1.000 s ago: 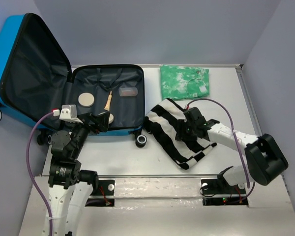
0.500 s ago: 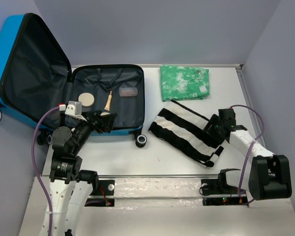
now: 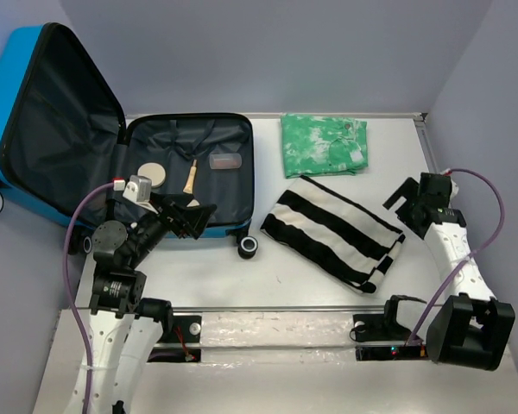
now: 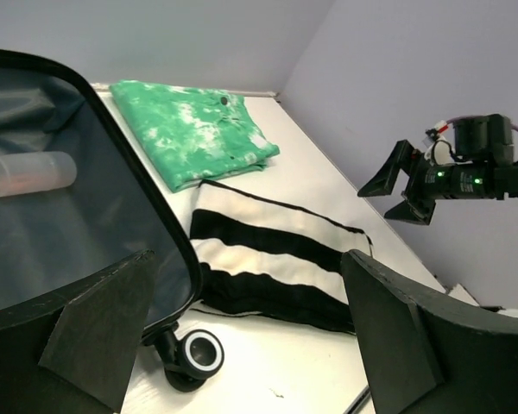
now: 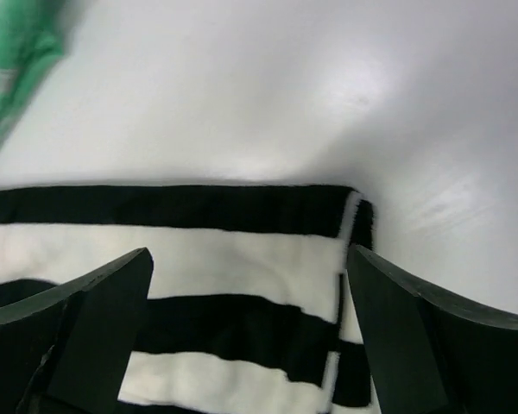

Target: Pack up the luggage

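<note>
Blue hard-shell luggage (image 3: 9,95) open | soft striped cloth (image 3: 337,231) on desk (image 3: 311,289) | left end effector (image 3: 198,220), right end effector (image 3: 404,210) gaping, empty

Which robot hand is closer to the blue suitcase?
Left. The left gripper hovers open over the near edge of the suitcase. The right gripper is far away, open too, beyond the far end of the striped cloth.

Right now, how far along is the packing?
Done: the luggage lies open with a round disc, a small tube and a clear bottle inside. In hand: nothing; both arms' jaws stand open and empty. Left: the striped cloth and the green cloth lie on the table, unpacked.
</note>
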`<state>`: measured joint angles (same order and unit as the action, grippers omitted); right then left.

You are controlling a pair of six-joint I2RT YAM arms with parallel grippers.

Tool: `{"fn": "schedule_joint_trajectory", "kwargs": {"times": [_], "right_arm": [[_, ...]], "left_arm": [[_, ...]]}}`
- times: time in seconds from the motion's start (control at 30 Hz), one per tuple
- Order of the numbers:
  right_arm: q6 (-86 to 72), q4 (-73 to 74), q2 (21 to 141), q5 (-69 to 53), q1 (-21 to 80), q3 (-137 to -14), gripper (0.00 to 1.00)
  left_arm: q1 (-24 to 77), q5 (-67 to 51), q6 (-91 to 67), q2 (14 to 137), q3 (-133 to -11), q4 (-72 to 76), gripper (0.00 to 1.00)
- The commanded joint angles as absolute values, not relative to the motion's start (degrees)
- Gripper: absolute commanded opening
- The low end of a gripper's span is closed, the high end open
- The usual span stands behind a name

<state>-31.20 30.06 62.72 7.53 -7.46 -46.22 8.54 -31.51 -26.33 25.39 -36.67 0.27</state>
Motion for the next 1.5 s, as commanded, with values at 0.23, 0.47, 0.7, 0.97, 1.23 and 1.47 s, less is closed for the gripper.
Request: {"fn": "schedule_joint_trajectory", "kwargs": {"times": [0.23,0.47,0.7,0.97,1.23,1.47], "right_arm": [[-38.8,44.8,67.8,-3.6,-11.6,-44.6,1.0],[-45.9,41.4,62.3,-3.1,-11.6,-33.9,1.0],[-45.5,40.3,65.6,-4.1,-11.6,-34.0,0.99],[-42.5,29.9,73.0,-9.9,-11.6,-31.4,0.42],[-33.4,30.0,82.8,6.7,-12.1,-44.5,0.07],[-29.9,32.6,95.1,21.7,-14.9,-56.2,0.07]], "left_arm": [[9.7,-35.8,-30.4,26.0,-34.5,7.1,0.99],[10.9,-35.9,-31.4,26.0,-34.2,8.5,0.99],[12.0,-35.2,-31.6,26.4,-34.0,8.6,0.99],[16.0,-34.1,-32.4,29.4,-33.7,9.3,0.99],[35.8,-18.3,-31.9,38.0,-35.7,9.9,0.99],[55.7,3.1,-26.4,62.8,-49.5,6.8,0.99]]}}
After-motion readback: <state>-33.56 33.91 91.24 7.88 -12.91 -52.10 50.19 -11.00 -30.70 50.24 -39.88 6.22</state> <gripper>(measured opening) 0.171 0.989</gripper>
